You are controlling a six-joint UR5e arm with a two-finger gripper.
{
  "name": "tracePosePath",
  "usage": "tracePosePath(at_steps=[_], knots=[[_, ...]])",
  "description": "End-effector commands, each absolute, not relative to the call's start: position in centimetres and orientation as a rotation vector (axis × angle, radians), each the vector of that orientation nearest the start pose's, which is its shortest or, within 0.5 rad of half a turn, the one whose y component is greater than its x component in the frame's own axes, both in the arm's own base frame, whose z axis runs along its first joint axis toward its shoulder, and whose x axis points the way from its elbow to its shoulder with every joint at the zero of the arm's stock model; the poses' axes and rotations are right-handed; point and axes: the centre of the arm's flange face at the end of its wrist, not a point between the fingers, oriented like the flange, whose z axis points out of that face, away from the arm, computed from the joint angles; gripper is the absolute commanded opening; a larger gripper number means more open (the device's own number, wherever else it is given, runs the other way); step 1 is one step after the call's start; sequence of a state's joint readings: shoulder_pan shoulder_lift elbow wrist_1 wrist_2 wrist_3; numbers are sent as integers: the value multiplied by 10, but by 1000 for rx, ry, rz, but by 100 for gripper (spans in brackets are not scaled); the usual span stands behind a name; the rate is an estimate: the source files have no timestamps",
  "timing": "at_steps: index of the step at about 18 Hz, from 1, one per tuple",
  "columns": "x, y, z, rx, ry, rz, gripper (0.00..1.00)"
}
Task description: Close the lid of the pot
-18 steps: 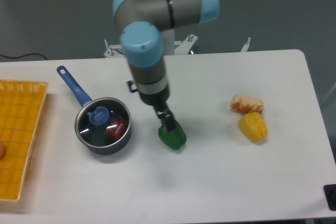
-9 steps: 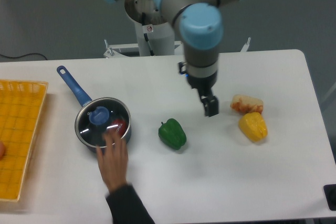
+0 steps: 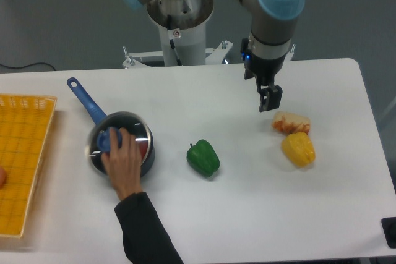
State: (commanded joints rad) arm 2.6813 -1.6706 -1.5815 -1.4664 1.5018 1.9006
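— Pot lid (image 3: 120, 134)? Sitting on the pot (image 3: 119, 153), left part of the bench (image 3: 247, 214), under a person's hand (image 3: 124, 159) gripping near the blue knob.
— Claw (image 3: 270, 99)? Hanging above the bench, just left of the orange-white piece (image 3: 291, 122); grasping nothing, how far apart the fingers are is hard to tell.
— Elsewhere? Green pepper (image 3: 203, 157) mid-bench, yellow pepper (image 3: 298, 149) at right.

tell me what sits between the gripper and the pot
In the camera view, the green pepper lies on the table between the gripper and the pot, a little below the direct line. A person's hand rests on the pot lid.
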Motion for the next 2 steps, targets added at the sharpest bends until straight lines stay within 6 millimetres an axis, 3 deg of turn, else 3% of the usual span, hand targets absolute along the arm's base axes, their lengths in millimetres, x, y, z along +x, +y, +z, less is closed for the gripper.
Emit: tracePosePath(at_steps=[2], knots=[[-408,359,444,-2834,1181,-19,100]])
